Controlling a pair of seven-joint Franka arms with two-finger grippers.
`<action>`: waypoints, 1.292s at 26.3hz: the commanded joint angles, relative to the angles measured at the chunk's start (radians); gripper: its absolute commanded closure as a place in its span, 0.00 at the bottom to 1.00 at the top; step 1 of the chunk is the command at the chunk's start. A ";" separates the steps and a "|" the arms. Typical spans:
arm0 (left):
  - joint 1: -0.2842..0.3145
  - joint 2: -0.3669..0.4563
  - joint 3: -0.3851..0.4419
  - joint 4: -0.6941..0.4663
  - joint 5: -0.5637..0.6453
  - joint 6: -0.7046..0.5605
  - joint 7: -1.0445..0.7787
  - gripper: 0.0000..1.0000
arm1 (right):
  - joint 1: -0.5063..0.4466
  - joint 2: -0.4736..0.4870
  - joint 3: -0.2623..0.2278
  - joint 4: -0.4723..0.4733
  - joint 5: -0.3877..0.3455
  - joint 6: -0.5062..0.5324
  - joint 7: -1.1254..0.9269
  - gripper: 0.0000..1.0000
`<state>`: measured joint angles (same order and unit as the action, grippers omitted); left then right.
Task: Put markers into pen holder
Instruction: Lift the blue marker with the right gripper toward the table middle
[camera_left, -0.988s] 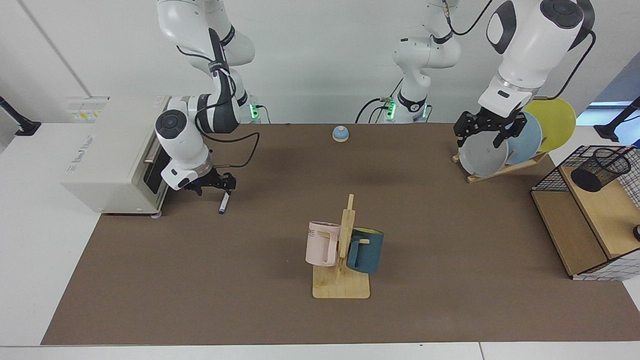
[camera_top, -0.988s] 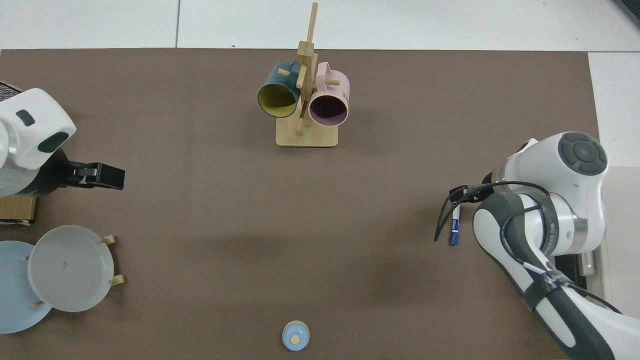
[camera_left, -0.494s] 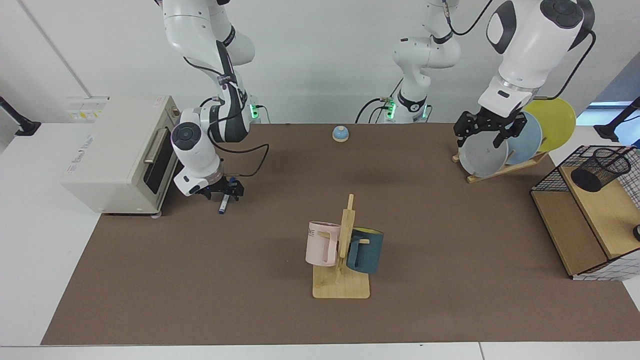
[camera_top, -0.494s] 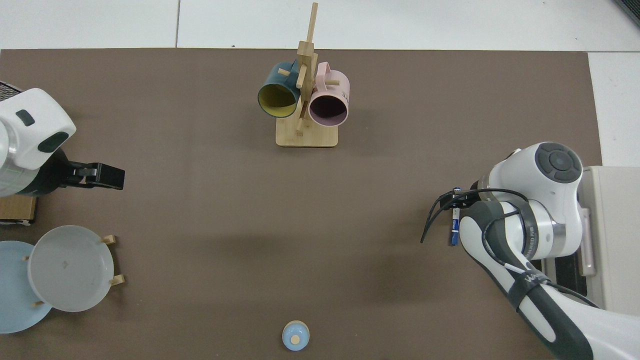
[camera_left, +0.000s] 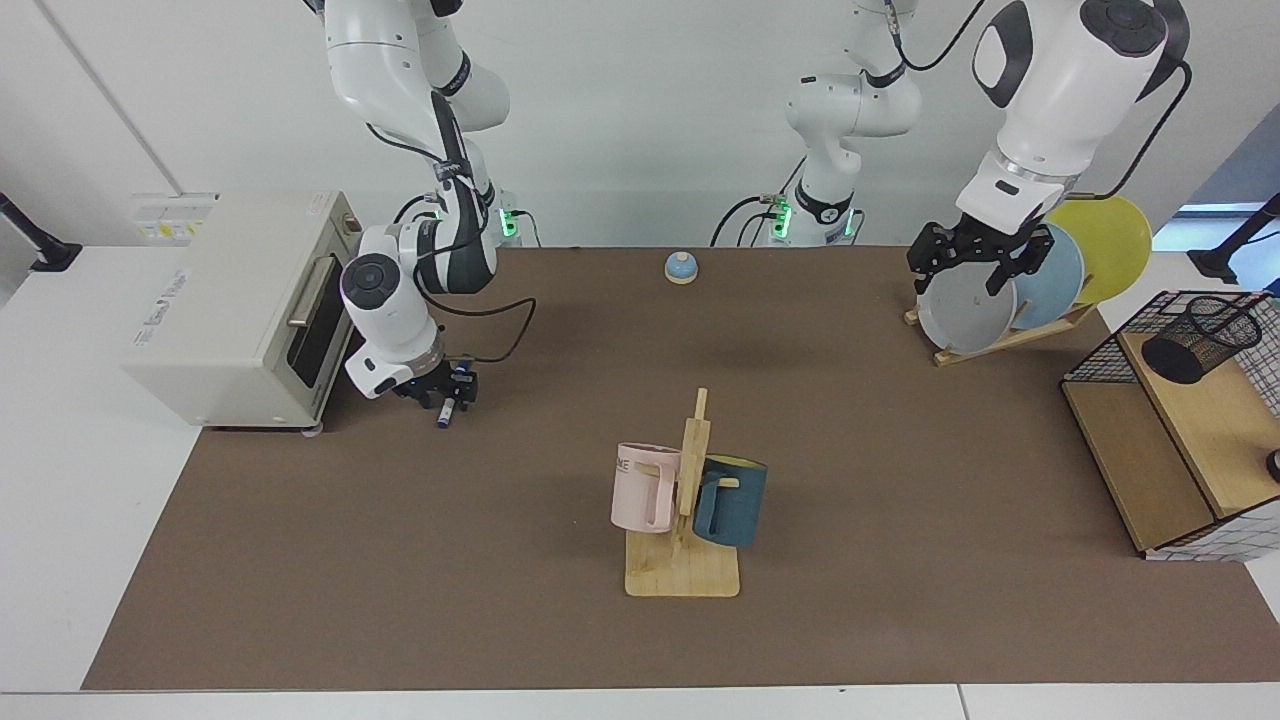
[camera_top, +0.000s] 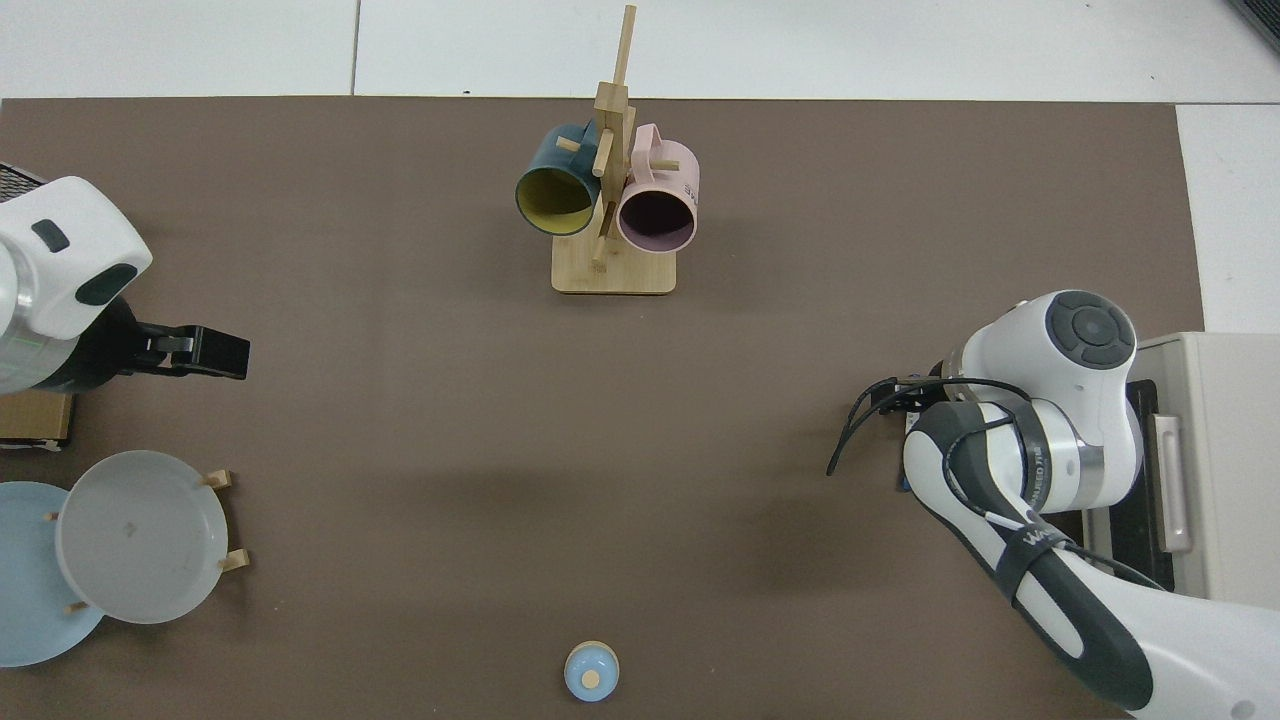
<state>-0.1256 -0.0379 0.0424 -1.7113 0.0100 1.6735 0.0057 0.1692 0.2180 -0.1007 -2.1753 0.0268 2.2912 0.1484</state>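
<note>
The right gripper (camera_left: 447, 392) is closing on the marker (camera_left: 445, 410) near the toaster oven (camera_left: 225, 300); an off-centre grip could let it swivel. The left gripper (camera_left: 968, 262) waits, fingers apart.

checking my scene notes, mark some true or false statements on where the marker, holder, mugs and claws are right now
1. The slim white marker with blue cap lies on the brown mat under the right claw. True.
2. The small black wire-mesh pen holder stands beside the mugs. False: it sits on the wooden shelf rack.
3. The pink mug and teal mug hang on the wooden stand. True.
4. The left claw holds the marker. False: it hangs by the grey plate.
</note>
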 joint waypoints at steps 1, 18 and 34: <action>-0.006 -0.027 0.005 -0.028 -0.007 -0.001 0.003 0.00 | 0.006 -0.002 0.007 -0.003 0.001 0.016 0.020 1.00; -0.006 -0.027 0.005 -0.028 -0.007 -0.001 0.003 0.00 | 0.041 -0.002 0.015 0.164 0.082 -0.189 0.212 1.00; -0.006 -0.027 0.005 -0.028 -0.007 -0.003 0.003 0.00 | 0.115 -0.006 0.016 0.400 0.410 -0.391 0.600 1.00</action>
<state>-0.1256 -0.0382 0.0424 -1.7114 0.0100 1.6732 0.0058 0.2641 0.2044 -0.0864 -1.8246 0.3700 1.9348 0.6088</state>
